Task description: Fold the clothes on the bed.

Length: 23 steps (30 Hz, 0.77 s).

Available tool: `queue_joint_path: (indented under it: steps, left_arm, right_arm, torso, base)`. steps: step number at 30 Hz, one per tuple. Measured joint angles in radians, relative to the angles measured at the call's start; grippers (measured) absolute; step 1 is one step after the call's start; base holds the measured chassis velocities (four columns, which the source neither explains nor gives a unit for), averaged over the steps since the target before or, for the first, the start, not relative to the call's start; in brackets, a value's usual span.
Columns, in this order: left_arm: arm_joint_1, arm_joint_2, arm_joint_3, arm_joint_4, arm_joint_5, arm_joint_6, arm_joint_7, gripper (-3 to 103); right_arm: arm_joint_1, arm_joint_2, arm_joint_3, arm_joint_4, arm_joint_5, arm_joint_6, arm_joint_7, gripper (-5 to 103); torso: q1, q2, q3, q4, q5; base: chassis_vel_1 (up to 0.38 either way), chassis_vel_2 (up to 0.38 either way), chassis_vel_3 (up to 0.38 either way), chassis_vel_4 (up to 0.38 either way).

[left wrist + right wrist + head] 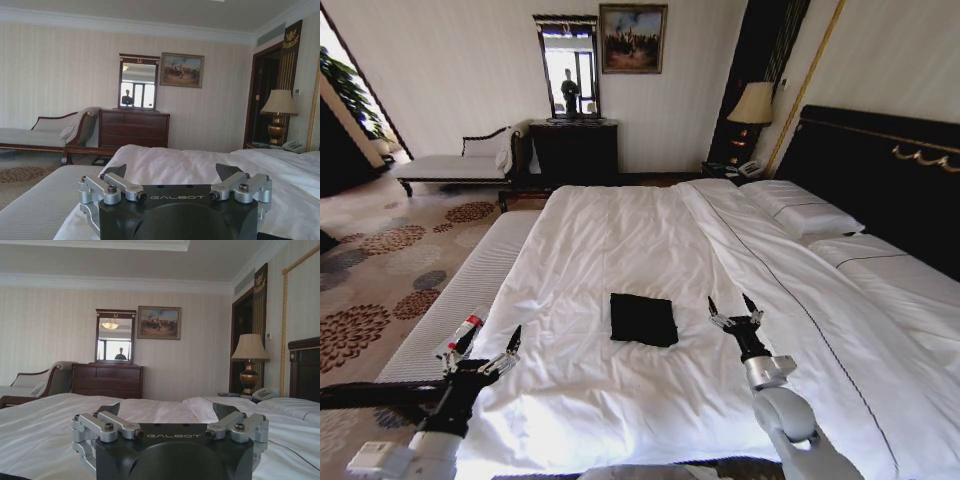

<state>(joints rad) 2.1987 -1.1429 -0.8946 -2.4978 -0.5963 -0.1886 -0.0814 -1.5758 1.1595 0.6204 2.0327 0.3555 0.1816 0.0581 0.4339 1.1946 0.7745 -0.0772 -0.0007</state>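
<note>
At the centre of the bed [620,240], slightly toward six o'clock in the head view, lies one black T-shirt [643,319], folded into a compact, nearly square packet on the white duvet. It rests flat, with bare white cloth all around it.

Two grippers flank it, both clear of the cloth. At eight o'clock from the T-shirt, the left gripper [482,350] hovers near the bed's left edge, just beside the grey bench [460,300], its two fingers spread wide apart and holding nothing. At three o'clock from the T-shirt, the right gripper [734,306] hovers over the duvet, its two fingers also spread and empty.

Only the head view takes in the T-shirt and shows both arms at once. It also shows two white pillows [800,212] at two o'clock against the dark headboard [880,170].

Each wrist view looks level across the bedding toward the far wall. The left wrist view has the left gripper [171,176] low in front, fingers spread, with one dark wooden dresser [134,129], one mirror [138,81], one framed painting [182,69], one chaise [45,132] and one table lamp [278,112] beyond. The right wrist view has the right gripper [166,414] likewise spread, the same wall furnishings behind it, and a telephone [264,393] beside the lamp.
</note>
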Motion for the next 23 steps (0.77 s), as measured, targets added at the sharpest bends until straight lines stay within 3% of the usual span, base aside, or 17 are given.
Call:
queue_joint_path:
  steps: [23]
  left_arm:
    - [0.000,0.000,0.000,0.000,0.000,0.000,0.000,100]
  right_arm:
    - [0.007,-0.008,0.016,0.012,0.021,-0.001,-0.003,100]
  torso:
    - [0.000,0.000,0.000,0.0002,0.0000]
  base:
    - [0.000,0.000,0.000,0.000]
